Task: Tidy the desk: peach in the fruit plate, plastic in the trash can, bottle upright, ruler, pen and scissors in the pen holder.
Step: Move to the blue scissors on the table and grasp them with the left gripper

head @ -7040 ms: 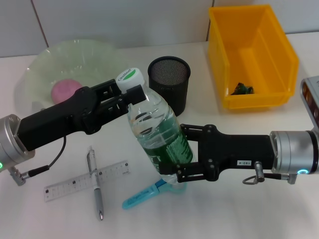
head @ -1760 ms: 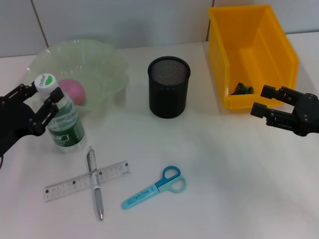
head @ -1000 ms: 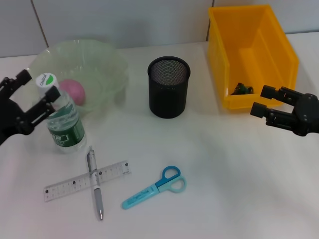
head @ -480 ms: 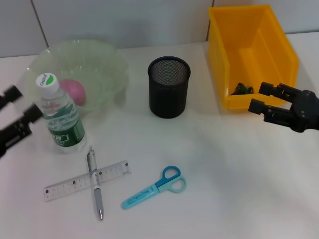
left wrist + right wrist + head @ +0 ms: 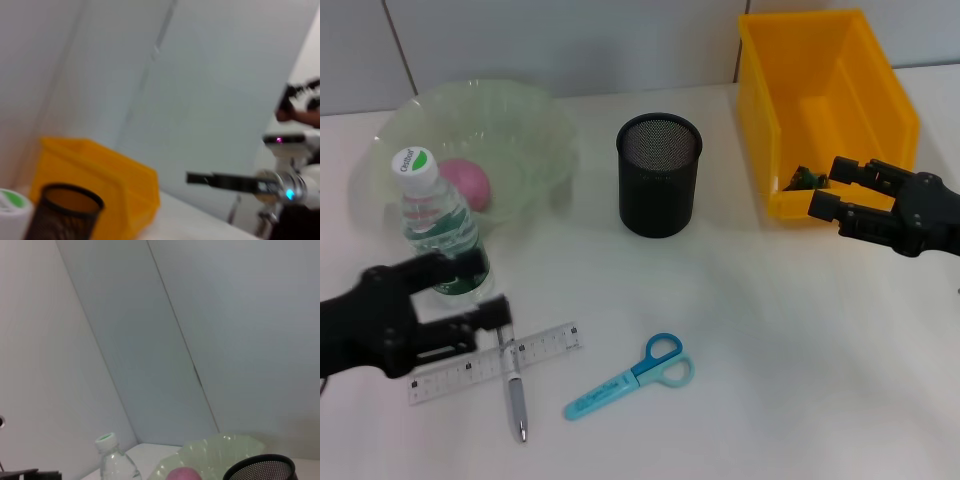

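The left gripper [image 5: 470,293] hovers with jaws spread and empty, just near of the upright bottle [image 5: 437,227] and over the left end of the ruler [image 5: 495,362], which the pen [image 5: 512,372] crosses. The scissors [image 5: 629,377] lie right of them (well apart from either gripper). The right gripper [image 5: 837,190] gapes empty beside the yellow bin [image 5: 823,108].

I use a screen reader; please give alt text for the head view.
A water bottle stands upright beside a green fruit plate holding a peach. The open left gripper hovers by a ruler, pen and scissors.
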Robot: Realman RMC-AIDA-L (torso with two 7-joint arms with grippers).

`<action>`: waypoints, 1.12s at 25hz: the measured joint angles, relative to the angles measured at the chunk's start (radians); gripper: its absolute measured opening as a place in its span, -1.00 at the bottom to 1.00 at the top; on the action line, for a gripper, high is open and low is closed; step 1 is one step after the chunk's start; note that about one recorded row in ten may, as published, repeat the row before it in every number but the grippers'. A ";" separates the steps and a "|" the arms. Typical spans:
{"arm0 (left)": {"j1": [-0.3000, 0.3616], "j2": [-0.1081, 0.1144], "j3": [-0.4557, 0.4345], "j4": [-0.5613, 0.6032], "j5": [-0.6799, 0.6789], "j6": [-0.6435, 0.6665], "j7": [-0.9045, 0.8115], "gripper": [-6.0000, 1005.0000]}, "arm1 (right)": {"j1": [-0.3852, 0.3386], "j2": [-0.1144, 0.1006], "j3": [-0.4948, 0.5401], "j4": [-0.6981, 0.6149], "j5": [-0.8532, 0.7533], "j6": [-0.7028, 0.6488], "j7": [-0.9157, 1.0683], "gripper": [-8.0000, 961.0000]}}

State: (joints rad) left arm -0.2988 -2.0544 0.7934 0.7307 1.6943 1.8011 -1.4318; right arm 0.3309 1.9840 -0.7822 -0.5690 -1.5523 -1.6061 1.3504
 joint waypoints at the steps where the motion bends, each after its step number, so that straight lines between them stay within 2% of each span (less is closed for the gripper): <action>1: -0.006 -0.004 0.019 0.027 0.015 -0.002 -0.028 0.59 | 0.000 0.000 0.000 0.000 0.000 0.004 0.000 0.70; 3: -0.006 -0.004 0.019 0.027 0.015 -0.002 -0.028 0.59 | 0.001 0.000 0.000 0.000 0.000 0.015 -0.001 0.70; 4: -0.020 -0.010 0.055 0.062 0.039 -0.006 -0.076 0.58 | 0.000 0.000 0.000 0.000 0.000 0.019 -0.001 0.70; 7: -0.020 -0.010 0.055 0.062 0.039 -0.006 -0.076 0.58 | -0.005 0.000 0.000 0.000 0.000 0.023 -0.001 0.70; 9: -0.083 -0.011 0.169 0.138 0.067 -0.019 -0.199 0.58 | -0.007 -0.003 0.001 0.000 0.000 0.023 0.001 0.70; 15: -0.131 -0.013 0.258 0.285 0.188 -0.048 -0.365 0.57 | -0.015 -0.008 0.023 -0.001 0.000 0.029 0.005 0.70; 18: -0.146 -0.015 0.302 0.368 0.254 -0.071 -0.454 0.57 | -0.022 -0.012 0.029 -0.003 0.000 0.035 0.006 0.70; 26: -0.164 -0.015 0.547 0.632 0.440 -0.130 -0.710 0.56 | -0.029 -0.034 0.039 -0.002 0.000 0.049 0.029 0.70; 27: -0.173 -0.015 0.603 0.681 0.495 -0.148 -0.774 0.56 | -0.029 -0.035 0.040 -0.002 0.000 0.050 0.030 0.70; 28: -0.174 -0.015 0.611 0.686 0.500 -0.150 -0.783 0.55 | -0.029 -0.035 0.040 -0.004 0.000 0.053 0.032 0.70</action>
State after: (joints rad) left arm -0.4731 -2.0698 1.4048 1.4171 2.1944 1.6509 -2.2148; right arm 0.3017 1.9485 -0.7426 -0.5727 -1.5524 -1.5533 1.3825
